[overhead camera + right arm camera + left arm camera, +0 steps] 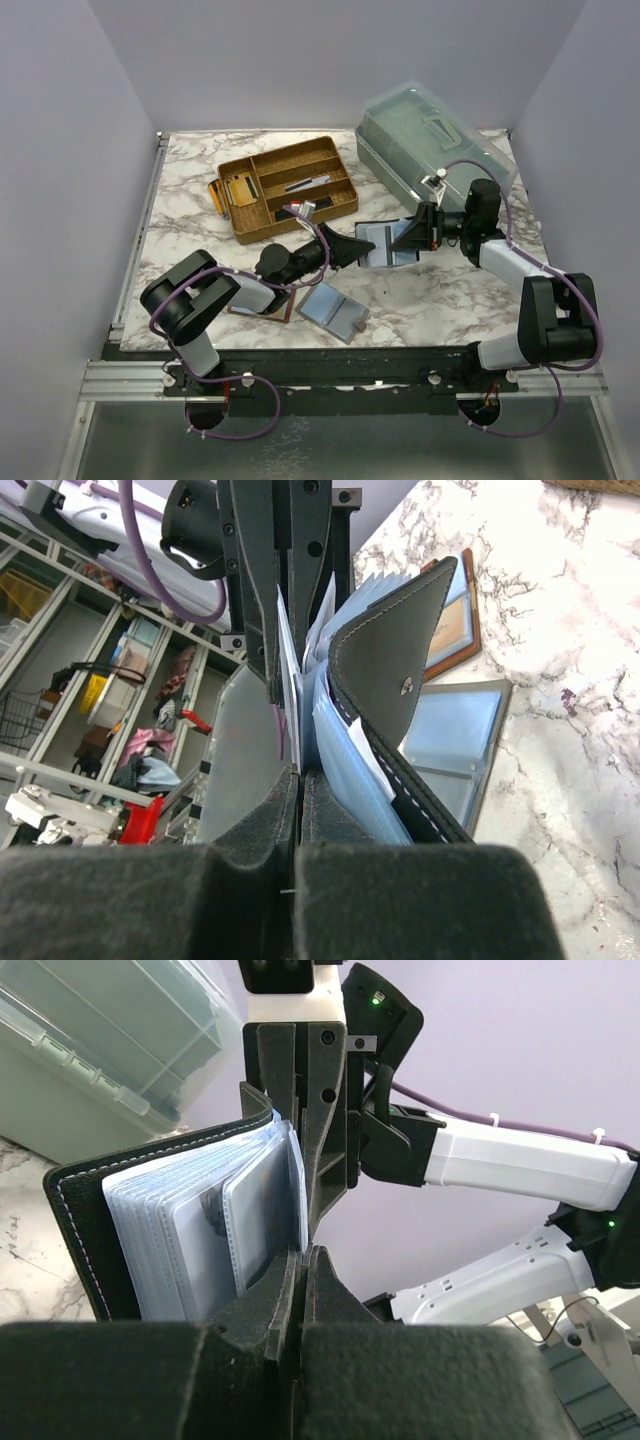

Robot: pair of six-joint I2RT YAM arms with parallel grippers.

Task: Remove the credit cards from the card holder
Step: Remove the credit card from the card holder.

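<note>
A white marble-patterned tabletop (440, 290) with grey veins. At the back, left of centre, sits a brown woven tray (262, 232) divided into compartments. A few small flat gold and dark cards (215, 197) rest just outside its left wall. At the back right stands a clear plastic box (430, 140) with its lid on. Near the front edge an open grey wallet (333, 312) lies flat, pale blue pockets facing up. Just left of it lies an open brown wallet (458, 630) with tan pockets, partly hidden.

wicker tray (275, 152), clear lidded bin (430, 135), grey holder (333, 313) on marble table (440, 290)
</note>
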